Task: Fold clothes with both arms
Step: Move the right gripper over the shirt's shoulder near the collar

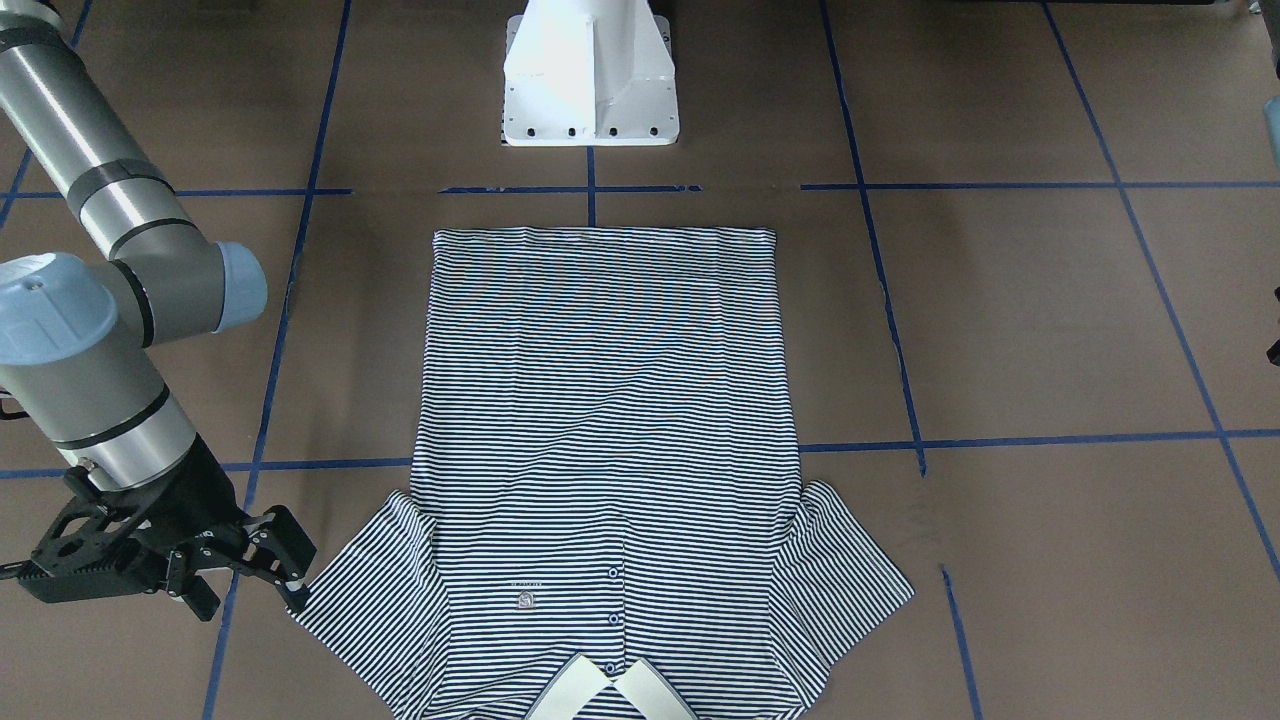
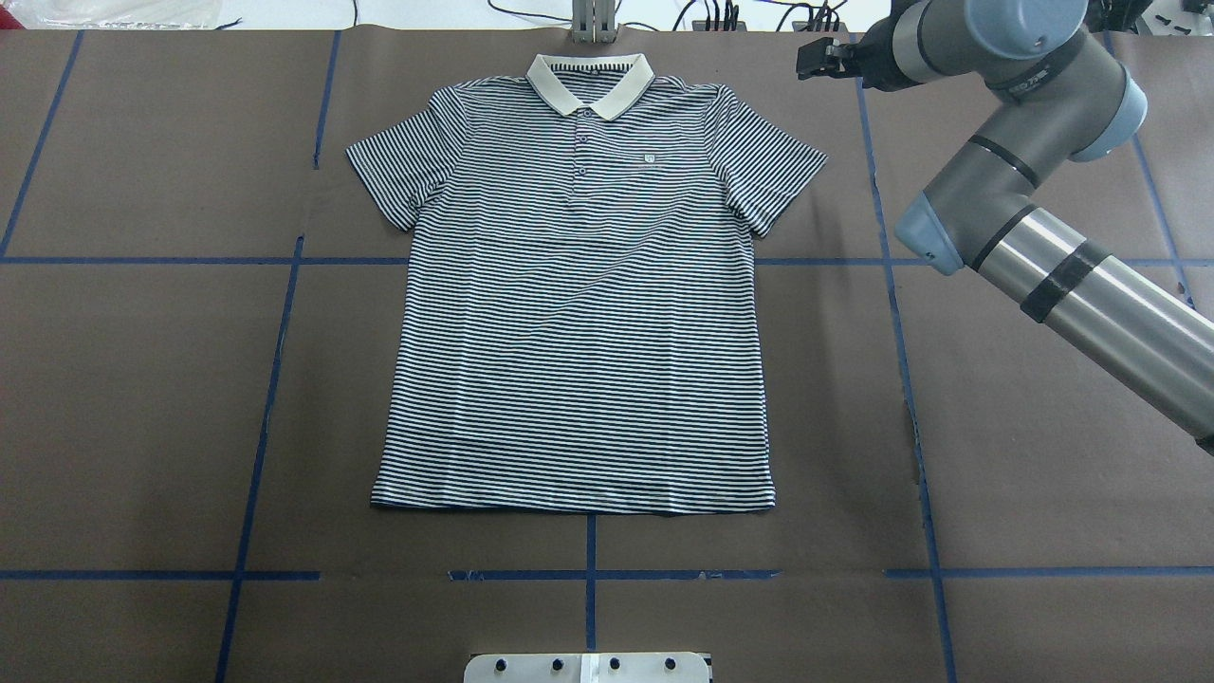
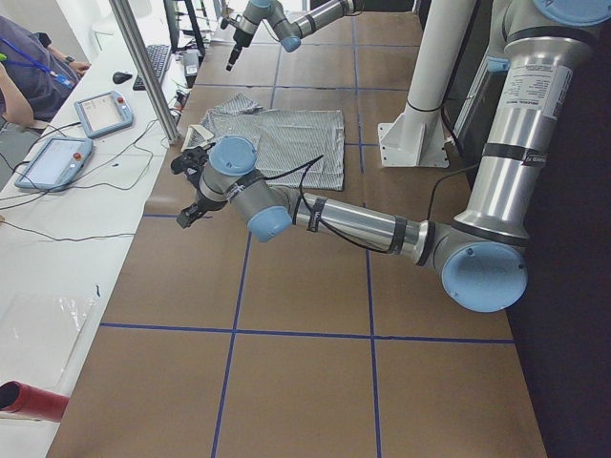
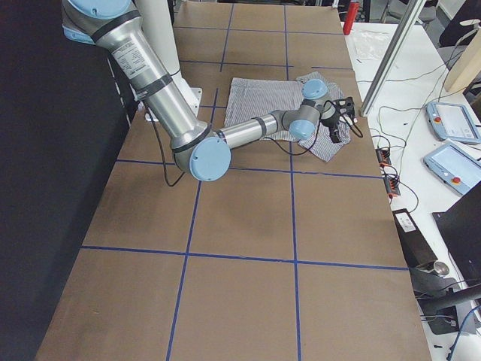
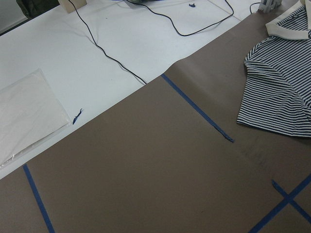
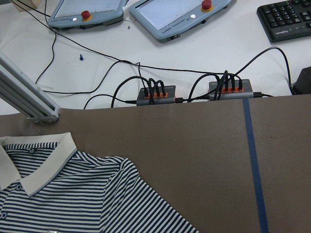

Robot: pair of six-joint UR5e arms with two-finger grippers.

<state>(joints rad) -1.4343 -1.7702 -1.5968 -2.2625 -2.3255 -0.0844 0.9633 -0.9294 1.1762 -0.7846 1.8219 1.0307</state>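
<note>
The navy-and-white striped polo shirt (image 2: pixel 579 313) lies flat and face up on the brown table, cream collar (image 2: pixel 590 83) at the far edge, both sleeves spread. My right gripper (image 1: pixel 250 592) is open and empty, low over the table just beside the tip of one sleeve (image 1: pixel 370 570); it also shows in the overhead view (image 2: pixel 823 59). My left gripper (image 3: pixel 194 186) shows only in the exterior left view, off the shirt's other sleeve, and it is open. The left wrist view shows that sleeve (image 5: pixel 274 97).
The white pedestal base (image 1: pixel 590 80) stands at the robot's side of the table. Blue tape lines (image 2: pixel 275 379) cross the brown cover. Past the far edge are cable hubs (image 6: pixel 155 94), teach pendants (image 6: pixel 170 14) and an aluminium post (image 6: pixel 24 97).
</note>
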